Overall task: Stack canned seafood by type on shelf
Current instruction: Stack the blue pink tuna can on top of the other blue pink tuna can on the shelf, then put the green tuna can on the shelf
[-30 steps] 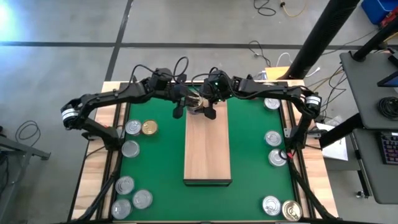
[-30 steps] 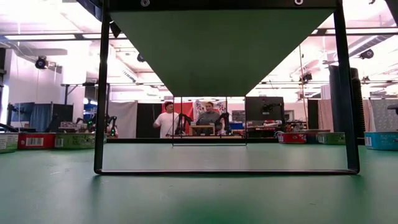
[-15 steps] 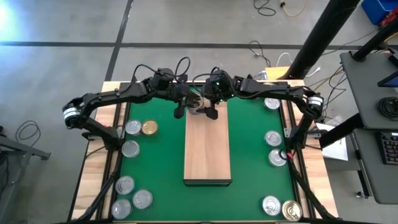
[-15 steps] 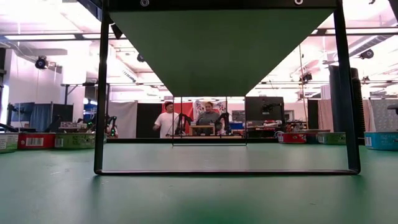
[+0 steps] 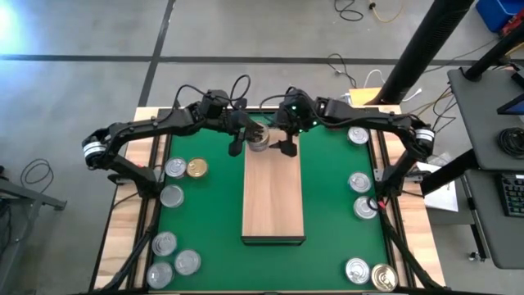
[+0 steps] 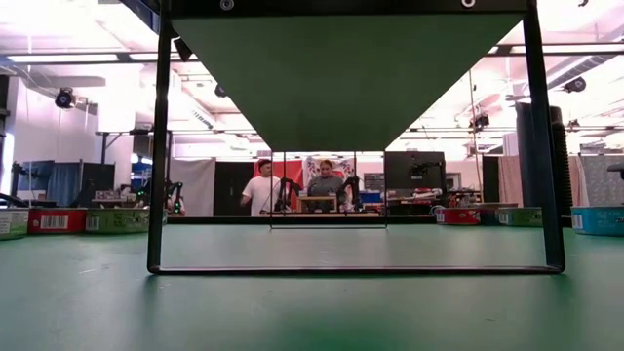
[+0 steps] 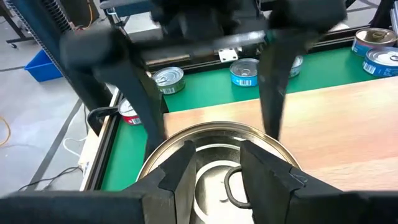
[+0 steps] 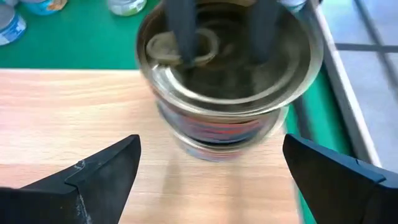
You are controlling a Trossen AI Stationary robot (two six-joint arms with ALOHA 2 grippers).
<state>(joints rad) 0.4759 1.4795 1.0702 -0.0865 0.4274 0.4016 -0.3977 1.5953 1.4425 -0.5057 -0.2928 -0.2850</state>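
Shelf (image 5: 273, 197) lies lengthwise along the middle of the green bench (image 5: 327, 213). One gold-topped can (image 5: 257, 138) stands at the shelf's far end, apparently on a second can of the same kind, seen in the right wrist view. Left claw (image 5: 243, 135) rests both fingers on the top can's lid, inside the rim, likely to steady it on the stack. Right claw (image 5: 289, 139) stands wide open and empty just beside the can. Loose cans (image 5: 174, 169) wait along both side edges of the bench, still to be sorted
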